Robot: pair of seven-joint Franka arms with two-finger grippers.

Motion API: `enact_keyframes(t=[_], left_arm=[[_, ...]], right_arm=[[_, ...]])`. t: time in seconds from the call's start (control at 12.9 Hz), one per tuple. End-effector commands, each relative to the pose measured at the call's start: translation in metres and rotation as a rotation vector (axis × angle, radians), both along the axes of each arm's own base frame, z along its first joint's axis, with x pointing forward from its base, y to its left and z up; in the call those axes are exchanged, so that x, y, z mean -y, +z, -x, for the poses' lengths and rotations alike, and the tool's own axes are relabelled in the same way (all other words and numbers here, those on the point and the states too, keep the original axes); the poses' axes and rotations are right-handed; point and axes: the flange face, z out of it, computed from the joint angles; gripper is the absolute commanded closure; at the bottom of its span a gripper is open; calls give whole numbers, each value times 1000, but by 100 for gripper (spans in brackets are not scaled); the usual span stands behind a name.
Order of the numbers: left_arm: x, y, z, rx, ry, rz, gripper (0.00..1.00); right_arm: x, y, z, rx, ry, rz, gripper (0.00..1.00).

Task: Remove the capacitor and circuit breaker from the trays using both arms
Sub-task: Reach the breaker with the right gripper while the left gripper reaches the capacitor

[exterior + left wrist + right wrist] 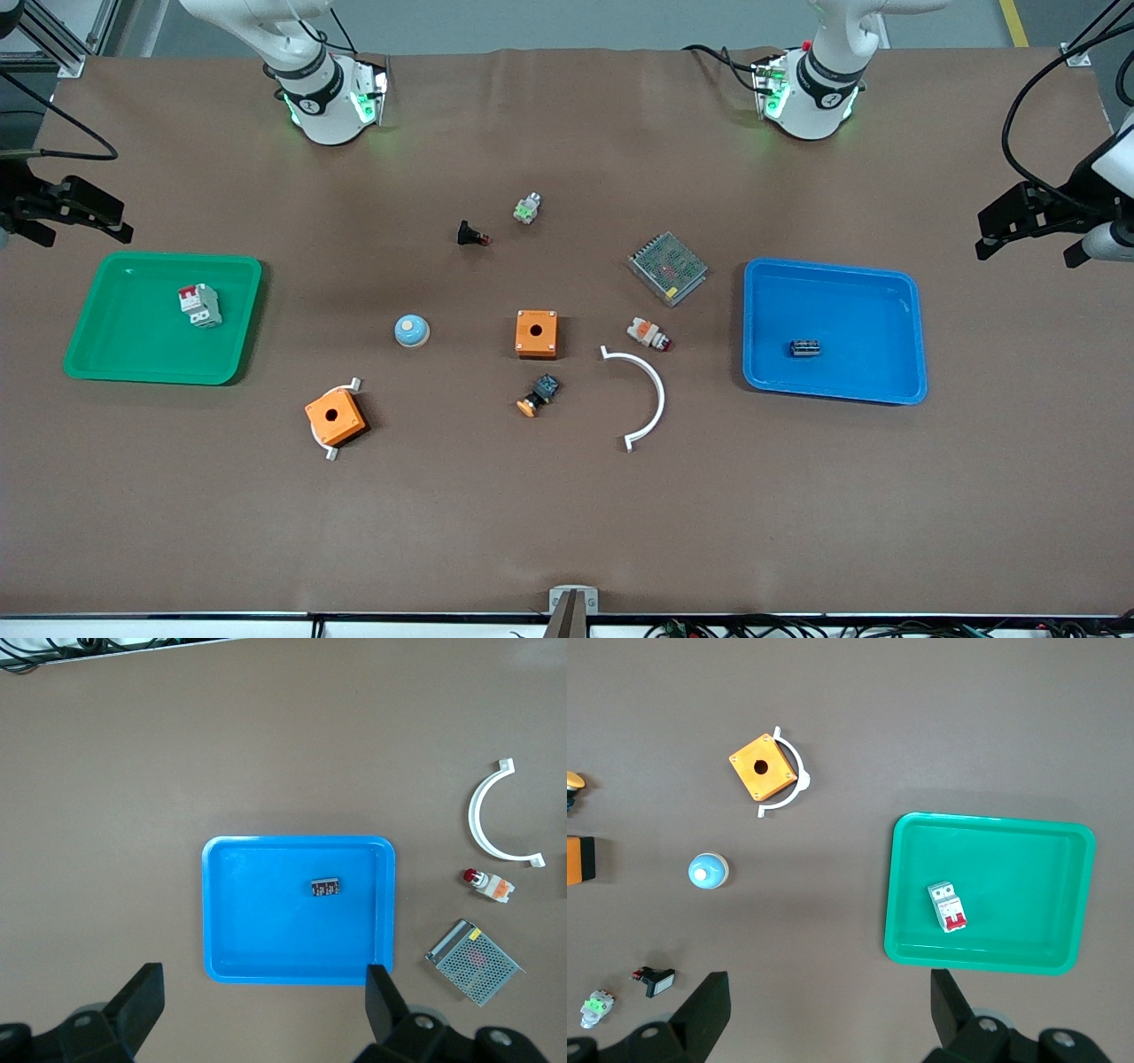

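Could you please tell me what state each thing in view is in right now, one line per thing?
Small dark oblong capacitor: lying in the blue plastic tray, not gripped.
White-grey breaker with red switch lever: lying in the green plastic tray, not gripped.
Left gripper: open, holding nothing, up over the blue tray.
Right gripper: open, holding nothing, up beside the green tray.

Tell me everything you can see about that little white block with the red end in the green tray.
The breaker is a small white-grey rectangular block, plastic by its look, with a red switch lever at one end. It lies in the green tray, near its middle and slightly askew to its rim, on the tray floor. Nothing else touches it and no claw is near it. The right wrist view shows pale ridged sections along its body.
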Motion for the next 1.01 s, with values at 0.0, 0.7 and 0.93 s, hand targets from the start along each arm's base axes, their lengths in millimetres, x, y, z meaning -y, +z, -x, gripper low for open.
enact_keyframes(t=[0.0, 0.7, 0.93], left_arm=[[-1, 3, 1, -8, -14, 12, 0], [6, -42, -17, -107, -23, 9, 0], [12, -113, -33, -259, -21, 3, 0]], right_arm=[[-1, 6, 4, 1, -12, 16, 0], [17, -65, -6, -67, 5, 141, 0], [37, -139, -2, -64, 1, 137, 0]])
